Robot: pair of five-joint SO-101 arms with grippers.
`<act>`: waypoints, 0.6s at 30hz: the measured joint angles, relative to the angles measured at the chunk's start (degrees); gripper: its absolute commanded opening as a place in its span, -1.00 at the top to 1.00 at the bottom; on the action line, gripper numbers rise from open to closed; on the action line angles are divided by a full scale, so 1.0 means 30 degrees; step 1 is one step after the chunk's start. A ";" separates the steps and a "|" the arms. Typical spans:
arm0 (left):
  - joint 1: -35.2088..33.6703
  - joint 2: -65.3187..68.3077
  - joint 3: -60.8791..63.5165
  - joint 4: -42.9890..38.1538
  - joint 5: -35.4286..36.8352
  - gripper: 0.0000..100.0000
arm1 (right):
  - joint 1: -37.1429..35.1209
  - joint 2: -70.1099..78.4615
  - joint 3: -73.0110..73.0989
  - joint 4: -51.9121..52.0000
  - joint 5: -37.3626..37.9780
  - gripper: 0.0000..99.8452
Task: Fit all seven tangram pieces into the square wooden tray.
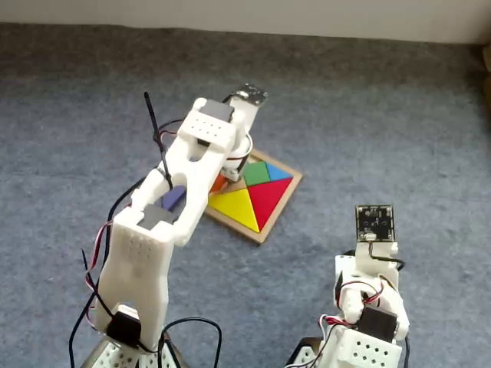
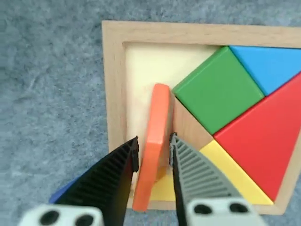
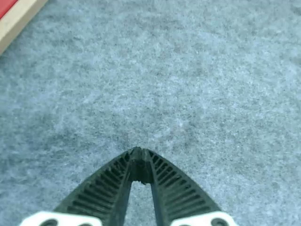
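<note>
The left end effector (image 2: 154, 141) is over the near-left part of the square wooden tray (image 2: 113, 94), its two fingers closed partway on one orange piece (image 2: 157, 108), which stands on edge and leans slightly over the bare pale floor of the tray. Close against that piece on one side is the corner of the green square (image 2: 217, 89), and a small triangular wood-coloured piece shows between them. Five pieces lie flat in the tray: one green square, one blue triangle (image 2: 270, 63), one red triangle, one yellow triangle and one wood-coloured triangle. One dark blue piece (image 2: 63, 192) lies outside the tray on the grey-blue carpeted surface (image 1: 383, 115), just beside the rim and mostly hidden behind a finger. In the high view the left arm (image 1: 165, 222) stretches over the tray and covers its left part. The right end effector (image 3: 140, 151) hangs above the surface well apart from the tray, its fingertips pressed together with nothing between them.
</note>
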 measured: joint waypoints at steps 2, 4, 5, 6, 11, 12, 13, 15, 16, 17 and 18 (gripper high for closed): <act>0.0117 0.0088 -0.0557 0.0410 0.0029 0.72 | 0.0000 0.0000 0.0000 0.0000 0.0000 0.98; 0.0147 0.0088 -0.1289 0.0967 0.0059 0.72 | 0.0000 0.0000 0.0000 0.0000 0.0000 0.98; 0.0029 0.0088 -0.1700 0.1260 0.0059 0.72 | 0.0000 0.0000 0.0000 0.0000 0.0000 0.98; -0.0147 0.0088 -0.2051 0.1582 0.0059 0.72 | 0.0000 0.0000 0.0000 0.0000 0.0000 0.98; -0.1289 0.0117 -0.3018 0.2139 0.0059 0.72 | 0.0000 0.0000 0.0000 0.0000 0.0000 0.98; -0.1465 0.0117 -0.3018 0.2139 0.0059 0.72 | 0.0000 0.0000 0.0000 0.0000 0.0000 0.98; -0.1553 0.0117 -0.3018 0.2139 0.0059 0.72 | 0.0000 0.0000 0.0000 0.0000 0.0000 0.98; -0.1700 0.0117 -0.3048 0.2139 0.0059 0.72 | 0.0000 0.0000 0.0000 0.0000 0.0000 0.98; -0.1817 0.0117 -0.3048 0.2139 0.0059 0.72 | 0.0000 0.0000 0.0000 0.0000 0.0000 0.98; -0.1905 0.0117 -0.3048 0.2139 0.0059 0.72 | 0.0000 0.0000 0.0000 0.0000 0.0000 0.98; -0.1963 0.0117 -0.3048 0.2139 0.0059 0.72 | 0.0000 0.0000 0.0000 0.0000 0.0000 0.98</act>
